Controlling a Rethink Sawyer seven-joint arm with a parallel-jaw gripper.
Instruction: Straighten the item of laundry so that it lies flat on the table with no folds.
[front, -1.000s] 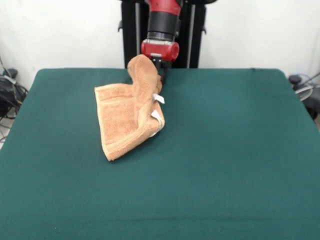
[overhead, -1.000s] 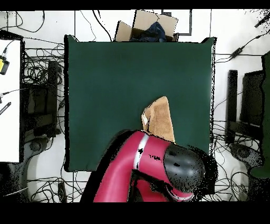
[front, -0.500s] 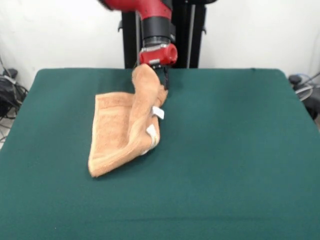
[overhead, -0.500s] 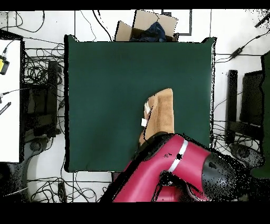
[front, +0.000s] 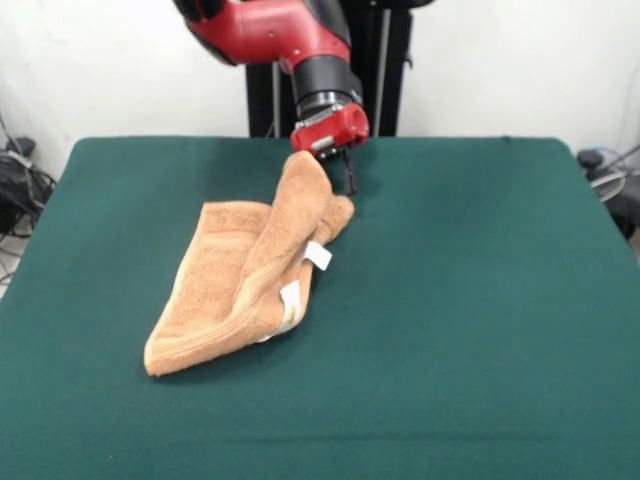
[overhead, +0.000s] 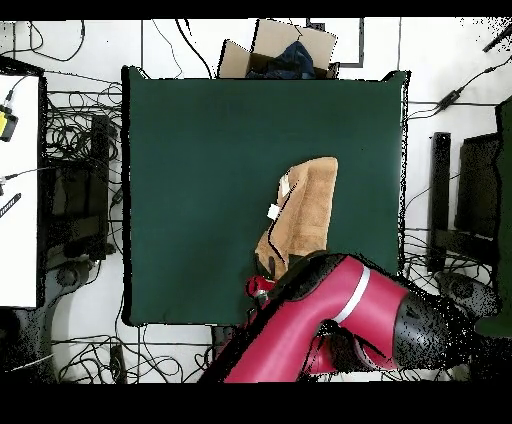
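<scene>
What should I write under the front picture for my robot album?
A red robot arm's tool lifts one end of a folded orange towel off the green table.

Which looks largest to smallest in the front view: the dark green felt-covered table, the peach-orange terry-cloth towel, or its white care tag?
1. Dark green felt-covered table, by far the largest.
2. Peach-orange terry-cloth towel, folded over itself.
3. White care tag, clearly smallest.
</scene>
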